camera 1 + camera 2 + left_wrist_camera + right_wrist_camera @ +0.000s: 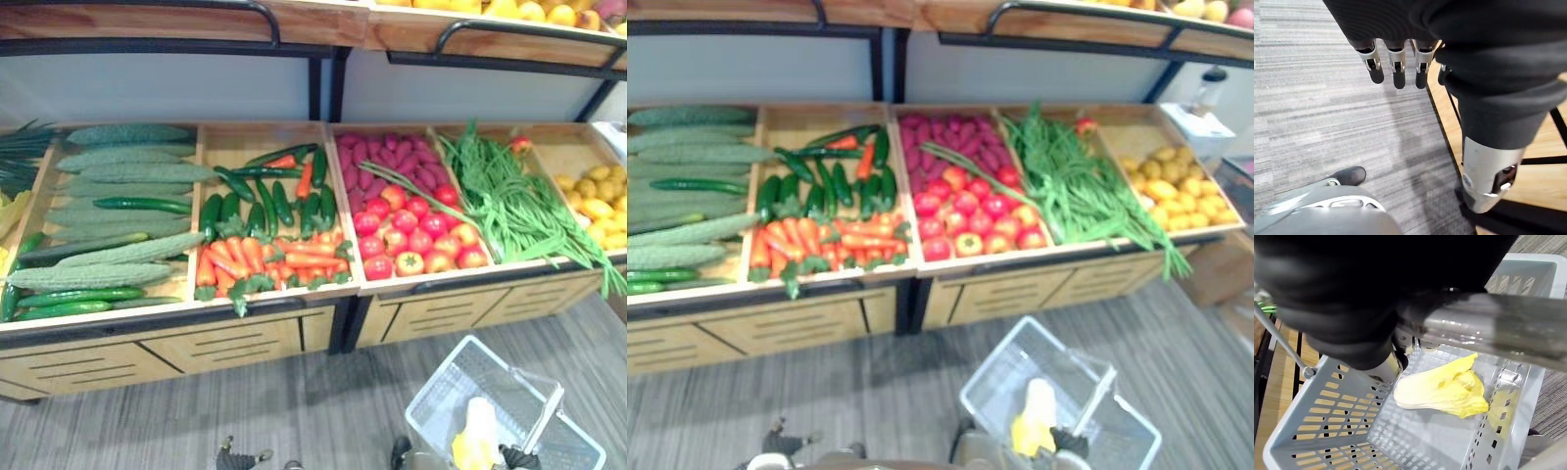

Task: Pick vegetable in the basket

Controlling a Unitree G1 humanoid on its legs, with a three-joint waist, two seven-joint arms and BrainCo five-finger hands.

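A pale grey plastic basket (460, 392) hangs low in front of the stand, at the lower right. A yellow-white leafy cabbage (1444, 389) lies on its floor. My right hand (1366, 333) is shut on the basket's metal handle (1498, 330). The same hand (519, 457) shows at the bottom edge of the left eye view. My left hand (1396, 63) hangs beside the stand over the carpet, fingers straight and holding nothing. The stand's crates hold carrots (265, 257), dark green cucumbers (269, 201), tomatoes (416, 235) and green beans (509, 201).
The wooden stand (235, 338) spans the view, with bitter gourds (118, 181) at the left, purple roots (387, 157) in the middle and yellow produce (598, 201) at the far right. A shelf (294, 24) runs overhead. Grey carpet (294, 401) lies before the stand.
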